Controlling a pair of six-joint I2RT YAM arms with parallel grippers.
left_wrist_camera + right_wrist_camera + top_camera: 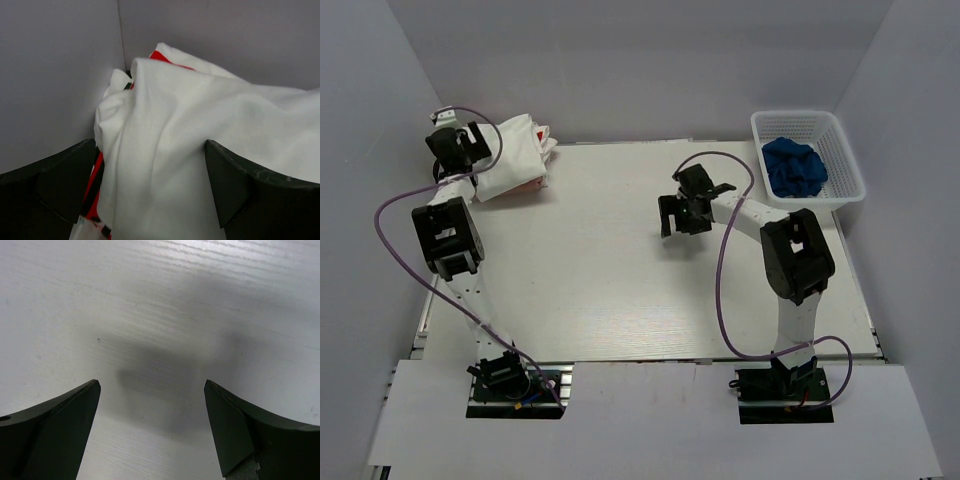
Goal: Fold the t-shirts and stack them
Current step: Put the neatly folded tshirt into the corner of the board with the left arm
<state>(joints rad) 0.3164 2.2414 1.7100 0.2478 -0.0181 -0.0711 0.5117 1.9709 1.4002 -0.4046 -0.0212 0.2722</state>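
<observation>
The white tee (200, 115) lies rumpled over the printed tee (93, 186), both heaped in the table's (620, 280) far-left corner against the walls. The left tool (150, 150) stands spread wide just at the white cloth, pinching nothing. The right tool (152, 385) hangs spread over the table's middle, well apart. The cloth looks light, limp and apt to slump, so a hold on a doubled edge, both layers together, should keep a fold from falling open.
</observation>
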